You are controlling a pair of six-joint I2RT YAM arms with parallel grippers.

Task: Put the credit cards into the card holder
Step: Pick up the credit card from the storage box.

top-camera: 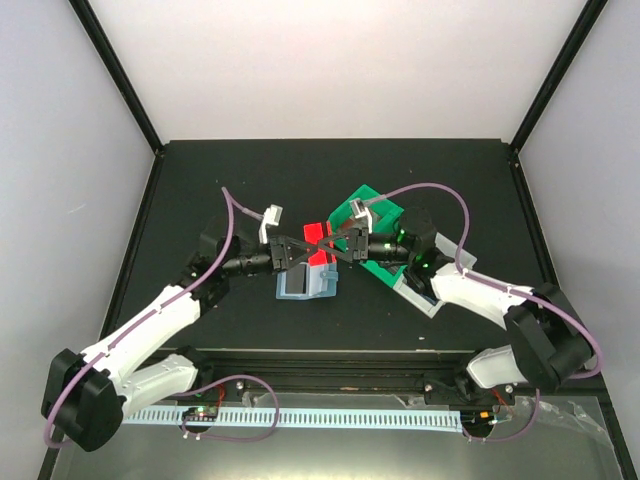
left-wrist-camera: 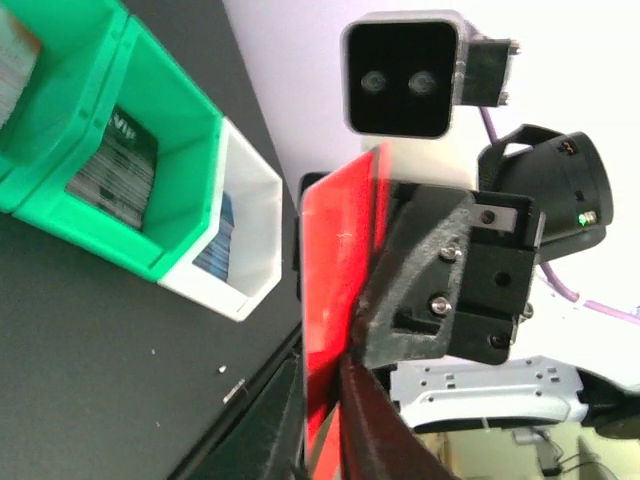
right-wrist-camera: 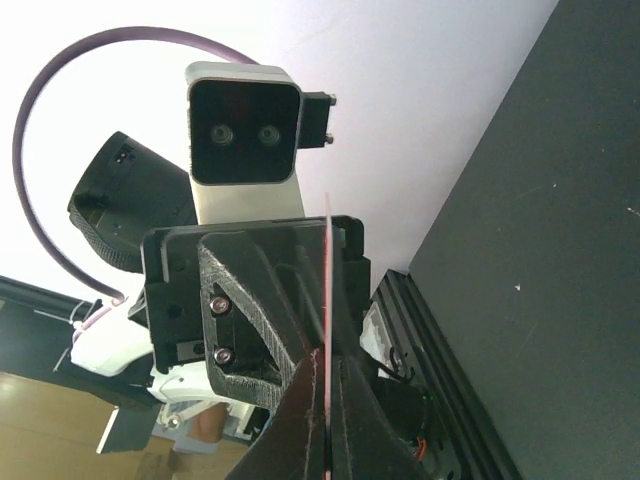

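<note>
A red credit card (top-camera: 318, 243) is held upright in the air above the blue card holder (top-camera: 304, 283), which lies on the black table. My left gripper (top-camera: 303, 250) and right gripper (top-camera: 341, 246) meet tip to tip, and the right one is shut on this card while the left one is still closing on it. In the left wrist view the card (left-wrist-camera: 335, 260) shows broadside between my left gripper (left-wrist-camera: 330, 385) jaws, with the right gripper's black fingers (left-wrist-camera: 425, 290) pressed on its far side. In the right wrist view the card (right-wrist-camera: 327, 290) shows edge-on between my right gripper (right-wrist-camera: 327, 380) jaws. The holder is hidden in both wrist views.
Green bins (top-camera: 372, 212) and a white bin (top-camera: 424, 292) stand right of centre under the right arm. In the left wrist view a green bin (left-wrist-camera: 175, 225) holds a dark card (left-wrist-camera: 120, 165), and the white bin (left-wrist-camera: 250, 190) holds blue cards (left-wrist-camera: 215, 245). The table's front rail (top-camera: 320, 365) lies near.
</note>
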